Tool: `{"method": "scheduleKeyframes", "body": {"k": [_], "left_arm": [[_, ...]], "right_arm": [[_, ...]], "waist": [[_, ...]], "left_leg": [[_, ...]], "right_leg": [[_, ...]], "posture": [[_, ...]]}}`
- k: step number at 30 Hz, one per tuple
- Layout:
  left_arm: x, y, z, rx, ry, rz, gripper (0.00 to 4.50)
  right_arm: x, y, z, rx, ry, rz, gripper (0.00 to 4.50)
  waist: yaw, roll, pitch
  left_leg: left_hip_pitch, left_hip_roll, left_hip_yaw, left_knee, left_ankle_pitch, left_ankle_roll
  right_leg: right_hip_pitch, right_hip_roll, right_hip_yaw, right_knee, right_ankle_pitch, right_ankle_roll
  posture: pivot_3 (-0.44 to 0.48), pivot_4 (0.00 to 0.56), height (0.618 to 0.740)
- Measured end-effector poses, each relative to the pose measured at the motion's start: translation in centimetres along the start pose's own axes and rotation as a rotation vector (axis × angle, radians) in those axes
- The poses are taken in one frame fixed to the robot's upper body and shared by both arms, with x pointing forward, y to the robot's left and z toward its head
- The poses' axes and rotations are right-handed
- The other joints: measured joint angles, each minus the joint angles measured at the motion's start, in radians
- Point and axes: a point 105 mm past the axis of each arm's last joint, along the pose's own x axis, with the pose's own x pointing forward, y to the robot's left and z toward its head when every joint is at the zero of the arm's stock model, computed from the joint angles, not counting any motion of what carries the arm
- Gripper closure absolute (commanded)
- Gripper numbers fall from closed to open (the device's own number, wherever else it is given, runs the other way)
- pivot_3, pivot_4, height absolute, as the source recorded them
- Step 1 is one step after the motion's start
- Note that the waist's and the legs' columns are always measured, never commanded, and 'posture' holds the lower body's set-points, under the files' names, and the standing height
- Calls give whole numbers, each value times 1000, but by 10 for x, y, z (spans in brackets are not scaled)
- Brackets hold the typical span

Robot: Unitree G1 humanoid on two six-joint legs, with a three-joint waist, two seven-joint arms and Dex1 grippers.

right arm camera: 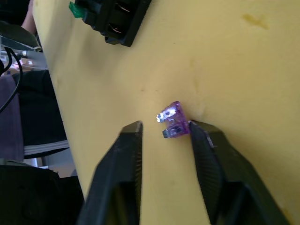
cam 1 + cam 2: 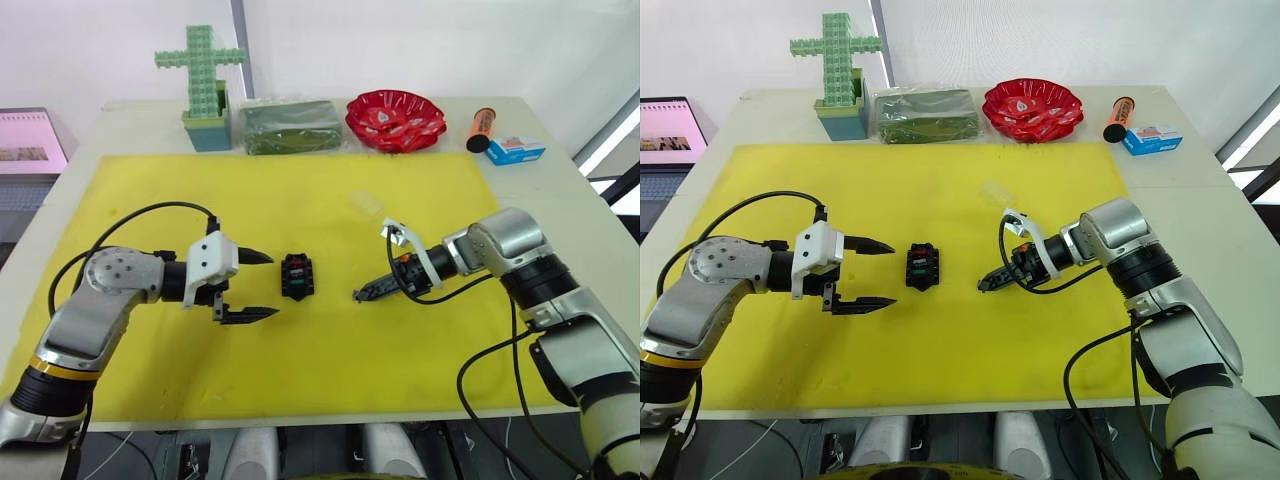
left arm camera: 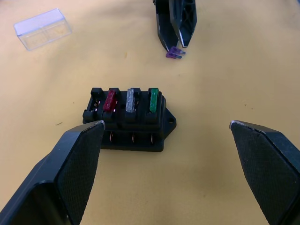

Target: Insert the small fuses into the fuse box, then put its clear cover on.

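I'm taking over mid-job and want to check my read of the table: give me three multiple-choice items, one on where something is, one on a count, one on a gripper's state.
1. Where does the purple fuse lie?
A. in the fuse box
B. on the yellow mat, between the right gripper's fingers
C. in the red bowl

2. How many fuses sit in the fuse box?
A. one
B. three
C. four

3. How is the left gripper?
A. open and empty, beside the fuse box
B. shut on the clear cover
C. shut on the fuse box

Answers:
1 B: the right wrist view shows it on the yellow mat at the right gripper, whose fingers are not closed on it.
2 B: red, grey and green fuses stand in the slots; one slot is empty.
3 A: its fingers are spread wide; the clear cover lies apart on the mat.
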Motion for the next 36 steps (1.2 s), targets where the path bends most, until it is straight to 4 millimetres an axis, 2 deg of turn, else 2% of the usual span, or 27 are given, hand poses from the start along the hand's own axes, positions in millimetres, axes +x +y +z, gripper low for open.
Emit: {"method": "scheduleKeyframes", "body": {"k": [2, 3, 19, 24, 27, 31, 33, 36], "left_arm": [[0, 0, 0, 0, 0, 0, 0], [0, 0, 0, 0, 0, 0, 0], [0, 0, 0, 1, 3, 1, 0], [-2, 2, -3, -5, 16, 6, 0], [-7, 7, -9, -23, 28, 30, 0], [-11, 16, -15, -39, 38, 59, 0], [-12, 22, -16, -39, 38, 74, 0], [-11, 25, -18, -39, 32, 82, 0]], "right_arm": [[0, -2, 0, 3, -1, -7, 4360], [0, -2, 0, 4, 0, -5, 4474], [0, -3, 0, -6, -2, -12, 4474], [-3, 6, 8, -128, -3, -45, 4474], [-10, 25, 24, -319, -22, -87, 4474], [-18, 64, 65, -633, -77, -141, 4474], [-15, 79, 81, -743, -98, -160, 4474], [-1, 87, 94, -838, -85, -177, 4474]], "waist": [[0, 0, 0], [0, 0, 0], [0, 0, 0], [-1, 1, 0], [-1, 1, 0], [-3, 1, 0], [-3, 1, 0], [0, 1, 0]], "left_leg": [[0, 0, 0, 0, 0, 0], [0, 0, 0, 0, 0, 0], [0, 0, 0, 0, 0, 0], [0, 0, 0, 0, 0, 0], [0, 0, 0, 0, 0, 0], [0, 0, 0, -1, 0, 0], [0, 0, 0, 0, 0, 0], [0, 0, 0, 0, 0, 0]], "right_leg": [[0, 0, 0, 0, 0, 0], [0, 0, 0, 0, 0, 0], [0, 0, 0, 0, 0, 0], [-1, 0, 0, 0, 0, 0], [-1, 0, 0, 0, 0, 0], [-1, 1, 0, 1, 0, 0], [-1, 1, 0, 1, 0, 0], [-1, 0, 0, 1, 0, 0]], "posture": [[0, 150, 740], [0, 150, 740], [0, 150, 740], [0, 150, 740], [0, 150, 740], [0, 150, 740], [0, 150, 740], [0, 150, 740]]}}
